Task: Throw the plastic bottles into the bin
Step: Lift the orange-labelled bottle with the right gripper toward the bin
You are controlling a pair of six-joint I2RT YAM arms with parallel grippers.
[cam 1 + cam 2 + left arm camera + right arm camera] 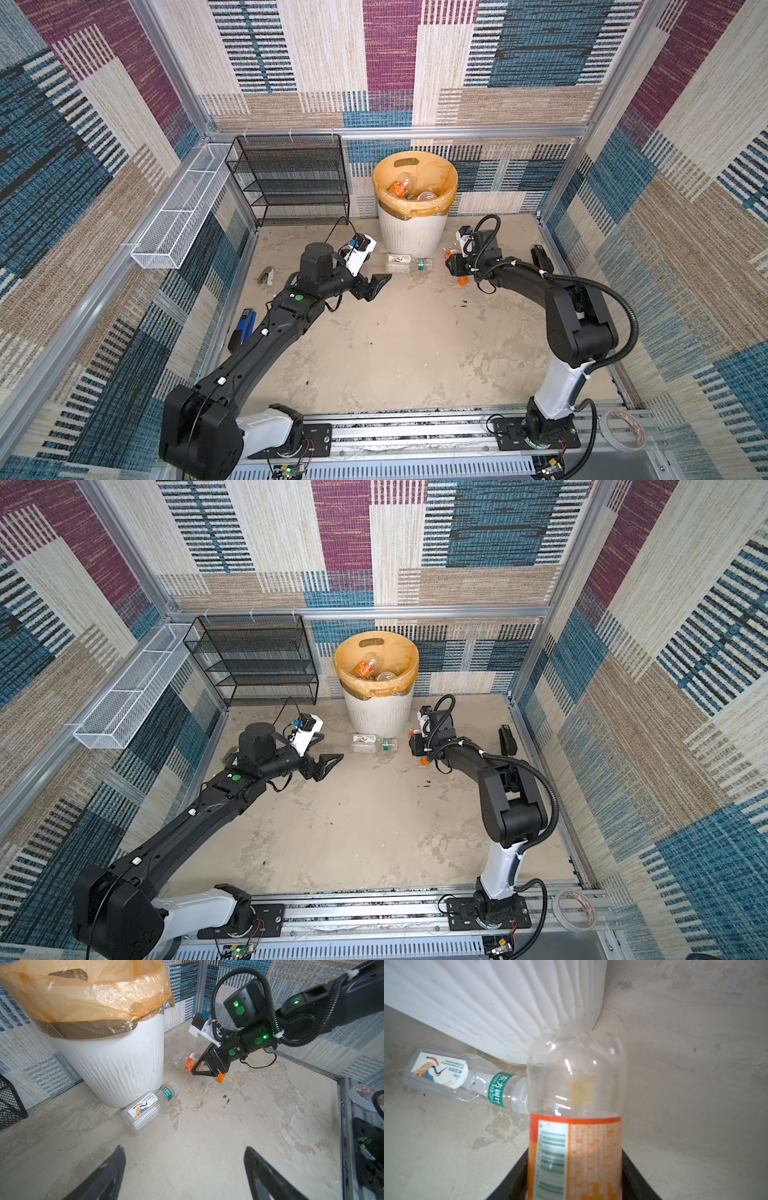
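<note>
Counter (pixel 395 353): the middle and the whole near half are bare, with wide room between the two arms.

Bin (pixel 413 232): one, upright at the middle of the far edge, its bag folded over the rim. I count two bottles inside: one with an orange label (pixel 400 188) and one clear (pixel 428 195). Anything deeper is hidden.

Bottles outside the bin: two.
- Clear bottle (pixel 148 1105): lies flat at the bin's foot, against or just beside its wall. Its long axis runs along the far edge, base toward the left edge, cap toward the right edge.
- Orange-label bottle (pixel 188 1059): just right of the bin's foot. Its long axis runs far to near, with the clear base toward the bin and the orange cap toward the near edge, low at the counter. I cannot tell whether the base touches the bin.

Right gripper (pixel 575 1151): jaws closed on the orange-label bottle, one against each side of the label.

Left gripper (pixel 376 286): jaws spread wide and empty, hovering near the clear bottle on its left-edge side, well apart from it.
</note>
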